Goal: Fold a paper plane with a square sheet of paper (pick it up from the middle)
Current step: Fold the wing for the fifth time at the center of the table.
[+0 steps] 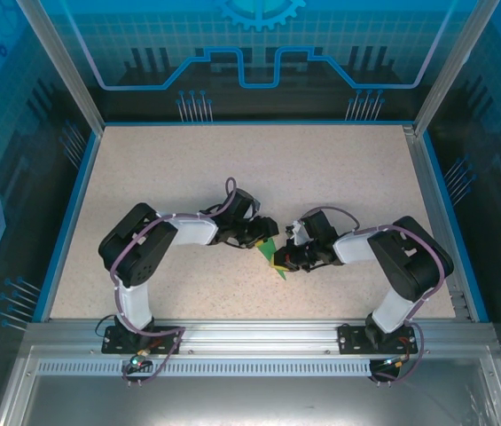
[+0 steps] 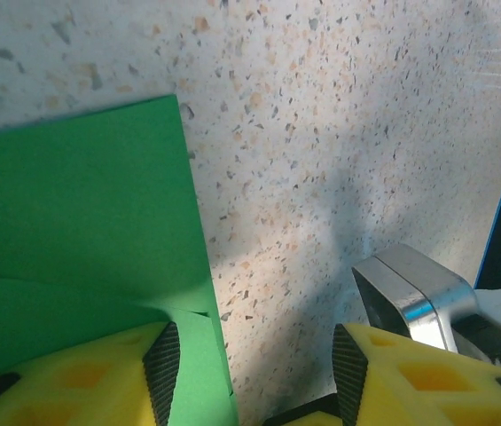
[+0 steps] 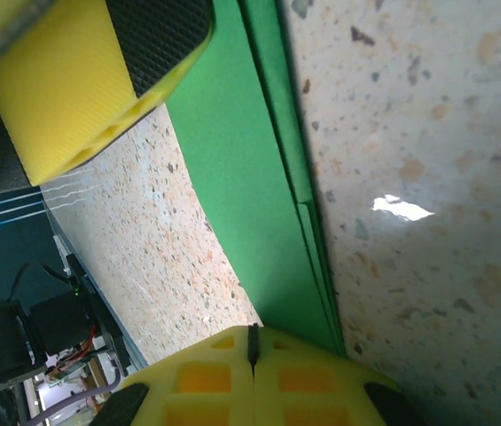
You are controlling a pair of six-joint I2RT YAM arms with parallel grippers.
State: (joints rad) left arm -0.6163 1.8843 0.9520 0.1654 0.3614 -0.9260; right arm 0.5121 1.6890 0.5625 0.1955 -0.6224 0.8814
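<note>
Overhead view evenly bright and sharp — short soft shadows on the worktop (image 1: 232,160). Left wrist view: broad dim shadow bands across the speckle. Right wrist view: one small white glare patch, nearest foreground soft.

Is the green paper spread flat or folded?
Folded: the green paper shows stacked layers along its edge in the right wrist view.

no readable text, labels or numbers anywhere

We log green paper (image 2: 73,195) as matt and smooth, table (image 2: 321,133) as speckled stone-look with a faint sheen. Left gripper (image 2: 250,377) fingers (image 2: 418,382) are yellow plastic, pads (image 2: 163,373) black and ribbed, bracket (image 2: 414,297) shiny metal.
</note>
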